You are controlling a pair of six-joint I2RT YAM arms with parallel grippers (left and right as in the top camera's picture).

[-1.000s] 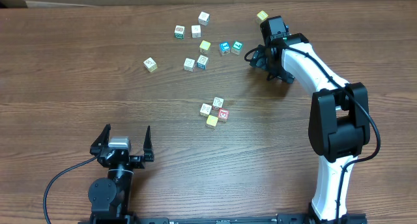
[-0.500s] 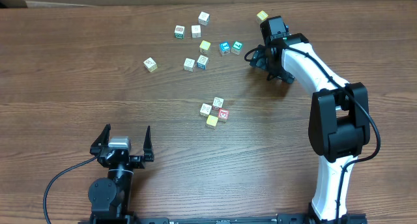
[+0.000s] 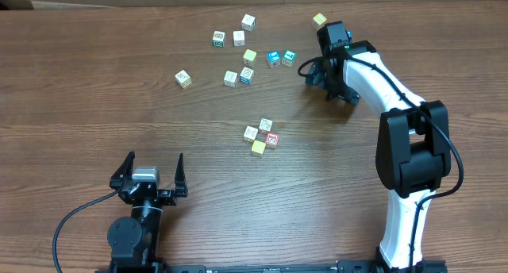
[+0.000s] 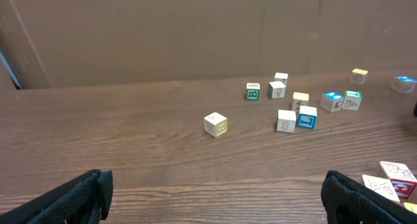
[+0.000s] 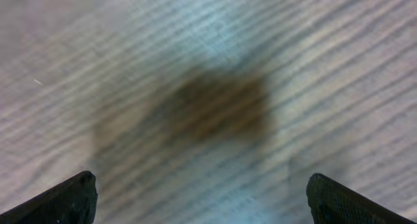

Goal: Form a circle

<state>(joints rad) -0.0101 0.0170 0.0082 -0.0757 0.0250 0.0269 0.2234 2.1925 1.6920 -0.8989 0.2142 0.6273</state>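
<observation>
The circle (image 3: 261, 136) is a tight cluster of small cubes at the table's middle: two whitish, one yellow, one with red print. Its edge shows at the lower right of the left wrist view (image 4: 393, 177). My left gripper (image 3: 155, 158) rests open near the front edge, well left of the cluster, with bare wood between its fingers (image 4: 78, 198). My right gripper (image 3: 324, 82) points down at the table behind and right of the cluster. It is open over blurred bare wood, and nothing lies between its fingertips (image 5: 326, 198).
Several loose cubes lie scattered across the back of the table: a yellow one (image 3: 319, 19) just behind the right gripper, two blue-green ones (image 3: 280, 58) to its left, several whitish ones and a yellow one farther left. A cardboard wall (image 4: 195, 35) stands behind the table.
</observation>
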